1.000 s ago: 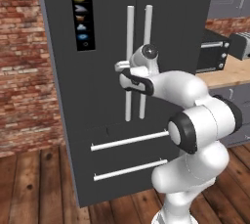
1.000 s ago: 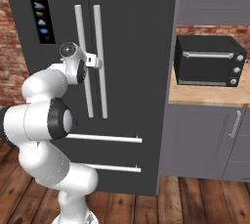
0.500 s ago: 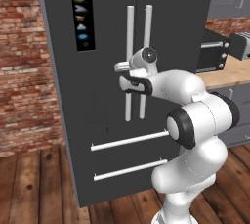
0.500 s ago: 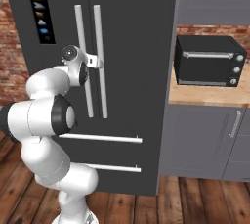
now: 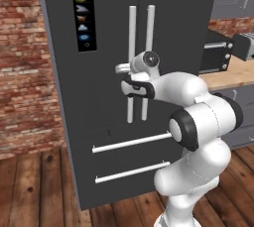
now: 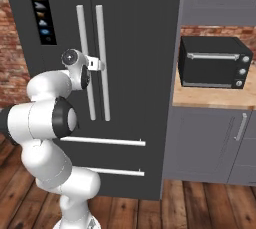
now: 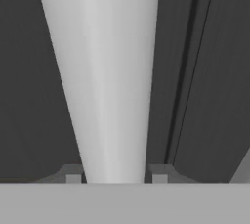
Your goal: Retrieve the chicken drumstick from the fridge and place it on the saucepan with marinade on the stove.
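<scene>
The tall dark grey fridge (image 5: pixel 173 23) (image 6: pixel 140 48) stands with both doors shut. My gripper (image 5: pixel 131 70) (image 6: pixel 85 65) (image 7: pixel 116 176) is at the left door's pale bar handle (image 5: pixel 132 28) (image 6: pixel 80 28) (image 7: pixel 102 71), about halfway up it. In the hand view the bar runs between the two fingertips (image 7: pixel 73 177), and each tip sits against one side of it. The door seam lies just right of the bar. The chicken drumstick, the saucepan, the marinade and the stove are out of view.
A black toaster oven (image 6: pixel 215 62) (image 5: pixel 216 57) sits on a wooden counter (image 6: pixel 215 98) right of the fridge, over grey cabinets (image 6: pixel 210 143). A brick wall (image 5: pixel 25 72) flanks the fridge's left. Two drawer bars (image 5: pixel 131 142) cross below the gripper.
The fingers have closed in on the left door handle. The wrist has sunk a little at the handle.
</scene>
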